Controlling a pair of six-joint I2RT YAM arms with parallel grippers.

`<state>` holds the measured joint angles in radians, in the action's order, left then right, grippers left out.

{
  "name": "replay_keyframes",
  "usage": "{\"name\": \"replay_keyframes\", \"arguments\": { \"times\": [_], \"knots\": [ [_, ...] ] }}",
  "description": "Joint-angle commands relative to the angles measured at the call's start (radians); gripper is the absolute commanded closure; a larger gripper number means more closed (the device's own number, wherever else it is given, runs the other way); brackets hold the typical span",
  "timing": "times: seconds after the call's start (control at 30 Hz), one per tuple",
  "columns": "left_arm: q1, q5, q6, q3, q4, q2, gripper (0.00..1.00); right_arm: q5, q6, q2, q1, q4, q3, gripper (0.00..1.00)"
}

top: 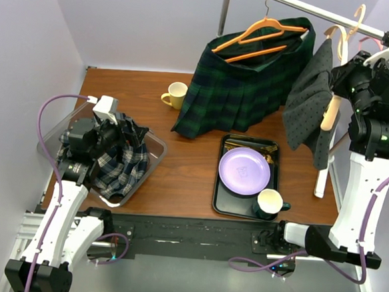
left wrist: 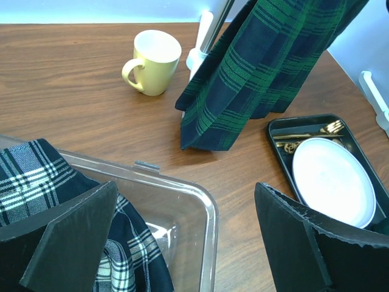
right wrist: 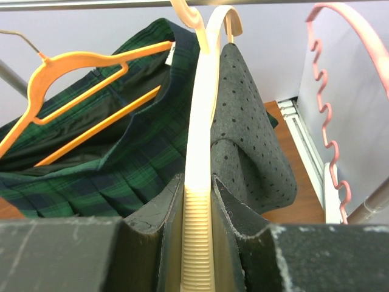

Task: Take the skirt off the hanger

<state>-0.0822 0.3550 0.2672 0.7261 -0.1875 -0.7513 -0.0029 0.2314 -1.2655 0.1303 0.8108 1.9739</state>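
A grey dotted skirt (top: 311, 101) hangs on a cream hanger (top: 330, 114) at the right end of the rail (top: 324, 15). My right gripper (top: 341, 79) is shut on that hanger's ribbed arm (right wrist: 203, 121); in the right wrist view the gripper (right wrist: 197, 201) has the grey skirt (right wrist: 249, 146) draped just right of it. A green plaid skirt (top: 238, 89) hangs on an orange hanger (top: 255, 37), its hem on the table. My left gripper (top: 125, 138) is open and empty over a clear bin (top: 153, 150) that holds a dark plaid cloth (top: 123, 168).
A yellow mug (top: 176, 94) stands left of the green skirt. A black tray (top: 221, 188) holds a purple plate (top: 244, 171), with a dark green mug (top: 268, 203) at its near corner. A pink hanger (right wrist: 331, 121) hangs right of the cream one.
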Motion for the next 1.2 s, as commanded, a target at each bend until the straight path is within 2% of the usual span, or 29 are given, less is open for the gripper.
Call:
{"name": "replay_keyframes", "arguments": {
  "times": [0.0, 0.17, 0.33, 0.57, 0.77, 0.87, 0.93, 1.03, 1.1, 1.17],
  "knots": [
    [-0.005, 0.018, -0.006, -0.001, 0.042, 0.012, 0.0, -0.035, 0.008, 0.049, 0.002, -0.035, 0.042, 1.0],
    [-0.005, 0.018, -0.006, -0.001, 0.042, 0.013, 0.0, -0.006, 0.019, 0.038, 0.002, 0.12, 0.1, 1.0],
    [-0.005, 0.016, -0.005, 0.001, 0.043, 0.013, 0.0, -0.028, 0.042, 0.087, 0.0, 0.182, 0.099, 1.0],
    [-0.005, 0.114, 0.016, 0.021, 0.059, -0.005, 0.0, -0.049, 0.101, 0.167, 0.002, 0.264, 0.098, 1.0],
    [-0.005, 0.182, 0.07, 0.065, 0.065, 0.021, 0.0, -0.23, 0.131, 0.163, 0.002, 0.338, 0.201, 1.0],
    [-0.005, 0.191, 0.078, 0.108, 0.043, 0.032, 0.0, -0.345, 0.163, 0.164, 0.002, 0.312, 0.23, 1.0],
    [-0.005, 0.193, 0.079, 0.145, 0.025, 0.038, 0.0, -0.376, 0.204, 0.164, 0.002, 0.3, 0.256, 1.0],
    [-0.005, 0.193, 0.076, 0.199, -0.016, 0.047, 0.0, -0.397, 0.23, 0.14, 0.002, 0.318, 0.386, 1.0],
    [-0.005, 0.193, 0.073, 0.231, -0.039, 0.053, 0.0, -0.478, 0.262, 0.124, 0.002, 0.306, 0.474, 1.0],
    [-0.005, 0.197, 0.072, 0.242, -0.044, 0.067, 0.0, -0.573, 0.305, 0.132, 0.002, 0.213, 0.465, 1.0]
  ]
}}
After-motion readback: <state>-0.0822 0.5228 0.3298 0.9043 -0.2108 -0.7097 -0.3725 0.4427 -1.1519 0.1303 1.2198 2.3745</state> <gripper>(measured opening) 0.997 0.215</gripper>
